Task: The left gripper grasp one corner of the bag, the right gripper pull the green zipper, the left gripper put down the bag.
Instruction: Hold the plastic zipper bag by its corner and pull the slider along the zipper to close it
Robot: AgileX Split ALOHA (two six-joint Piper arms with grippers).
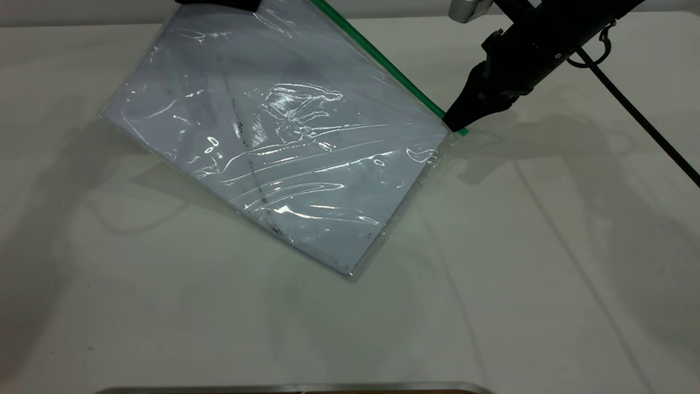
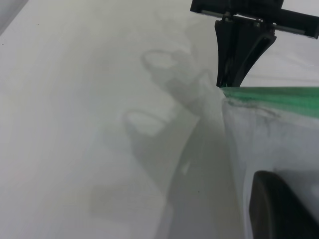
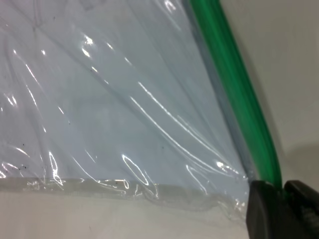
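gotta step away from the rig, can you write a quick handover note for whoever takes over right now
Left gripper: at the far upper corner of the bag, shut on it, holding that end raised; the bag's lower corner rests on the table.
Right gripper: at the other end of the green zipper, shut on it at the near corner.
Done: corner grasped, zipper gripped at the end of its strip.
Left: check whether the zip pull is finished, release the zipper, then have the left gripper put the bag down.
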